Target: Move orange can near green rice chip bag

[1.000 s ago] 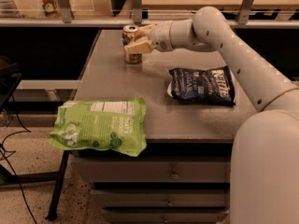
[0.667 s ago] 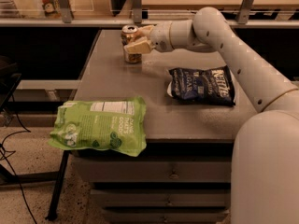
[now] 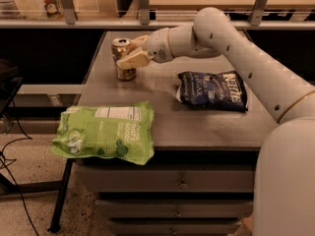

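The gripper (image 3: 127, 52) clasped the orange can (image 3: 125, 73) (standing upright); the green rice chip bag (image 3: 106, 134) lay well apart, at the can's six o'clock.

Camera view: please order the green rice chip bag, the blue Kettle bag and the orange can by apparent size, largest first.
1. green rice chip bag, though it lies nearest the camera.
2. blue Kettle bag.
3. orange can, farthest back, with the gripper closed around it.
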`<state>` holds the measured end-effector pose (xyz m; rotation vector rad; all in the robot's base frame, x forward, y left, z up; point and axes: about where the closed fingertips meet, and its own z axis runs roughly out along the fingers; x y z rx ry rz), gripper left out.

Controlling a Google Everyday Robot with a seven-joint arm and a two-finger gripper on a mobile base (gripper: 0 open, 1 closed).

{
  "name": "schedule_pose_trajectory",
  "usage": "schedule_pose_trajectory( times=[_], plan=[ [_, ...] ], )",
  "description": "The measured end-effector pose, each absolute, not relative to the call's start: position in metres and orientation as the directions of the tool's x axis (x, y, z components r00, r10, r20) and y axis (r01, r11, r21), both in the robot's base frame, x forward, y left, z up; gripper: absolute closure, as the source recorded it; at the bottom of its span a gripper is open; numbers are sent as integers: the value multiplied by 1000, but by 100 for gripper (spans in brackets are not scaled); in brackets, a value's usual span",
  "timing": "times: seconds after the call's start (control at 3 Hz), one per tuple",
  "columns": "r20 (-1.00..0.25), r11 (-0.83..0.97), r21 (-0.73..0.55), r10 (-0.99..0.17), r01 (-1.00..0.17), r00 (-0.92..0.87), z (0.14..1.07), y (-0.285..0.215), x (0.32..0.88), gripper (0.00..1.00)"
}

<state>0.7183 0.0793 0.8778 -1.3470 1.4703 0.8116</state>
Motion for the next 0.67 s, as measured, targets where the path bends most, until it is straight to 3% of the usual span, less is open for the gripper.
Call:
schedule_pose_trajectory(
  times=[0.33,0.67],
  plan=[
    [-941,114,-66,-336,-991,24,872,98,685,79],
    [-948,92,-40,-317,-995,9,869,109,656,65]
  ],
)
